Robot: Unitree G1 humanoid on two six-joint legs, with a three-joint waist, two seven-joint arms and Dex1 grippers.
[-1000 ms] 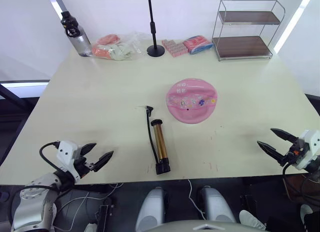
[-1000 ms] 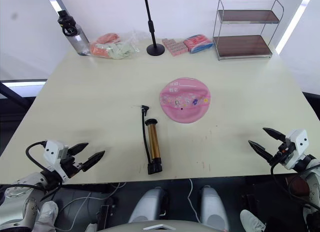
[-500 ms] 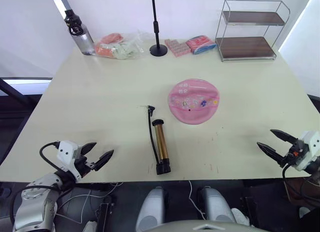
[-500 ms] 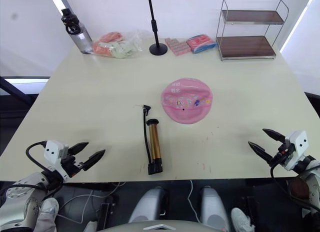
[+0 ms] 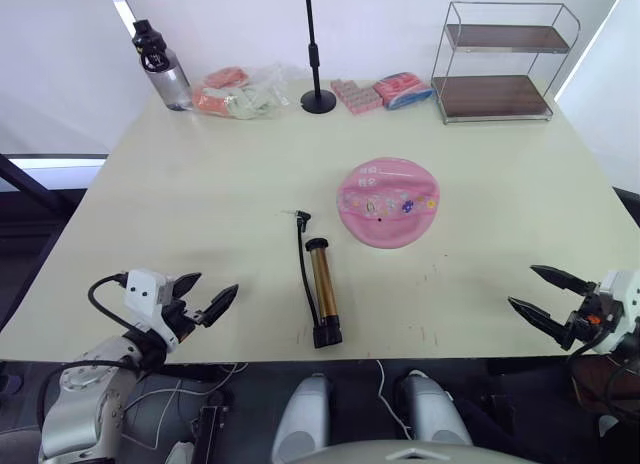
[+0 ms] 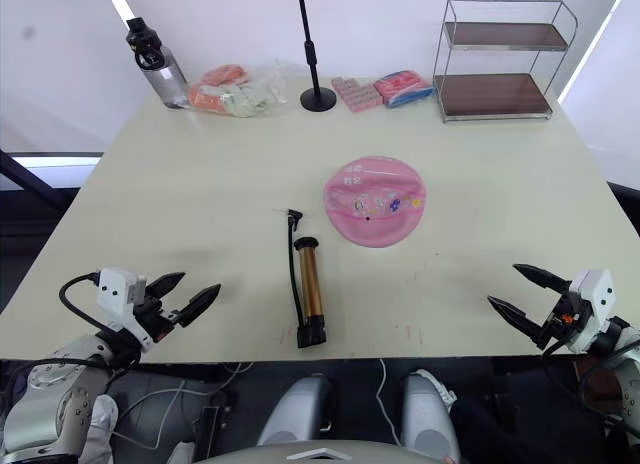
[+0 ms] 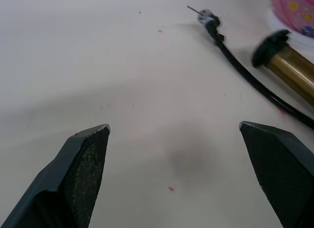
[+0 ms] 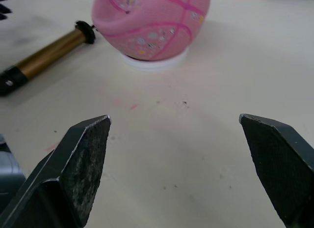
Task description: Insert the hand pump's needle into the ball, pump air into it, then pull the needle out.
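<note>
My left gripper (image 5: 205, 298) and right gripper (image 5: 540, 295) both spread wide, empty, at the surface's (image 5: 200, 204) near edge. Hand pump (image 5: 320, 289) lies flat mid-surface; flattish pink ball (image 5: 387, 201) sits at its 1 o'clock, apart.

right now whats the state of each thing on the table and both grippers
hand pump: lying flat, hose loose, needle not in the ball
ball: flattish, resting on a white ring, untouched
left gripper: open, empty, at the near table edge
right gripper: open, empty, at the near table edge
water bottle: upright, lid on
wire shelf: upright, both shelves bare
black stand: upright
</note>
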